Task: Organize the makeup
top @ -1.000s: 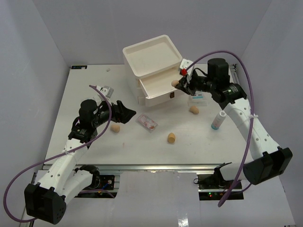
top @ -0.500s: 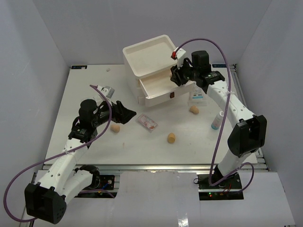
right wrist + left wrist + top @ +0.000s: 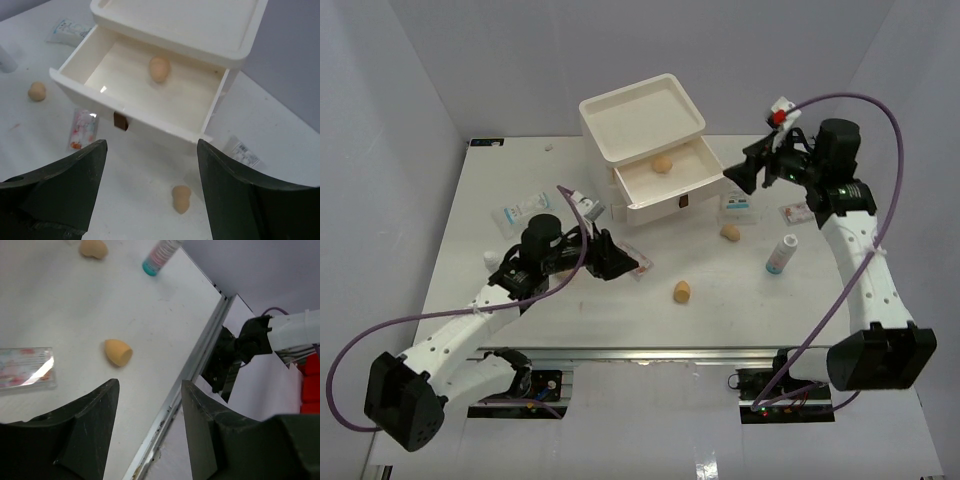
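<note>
One sponge [image 3: 159, 68]: lying in the drawer [image 3: 150, 122].
Right fingers [image 3: 60, 185]: standing apart, empty.
Left fingers [image 3: 85, 440]: hanging apart, empty.

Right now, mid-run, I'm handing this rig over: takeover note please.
Left gripper: open, empty, beside the flat clear case with pink inside.
Right gripper: open, empty, facing the open drawer of the cream box.
Done: one tan egg-shaped sponge lies in that drawer.
Left to do: three tan sponges, the case, the white-and-blue bottle and clear packets lie loose on the table.
</note>
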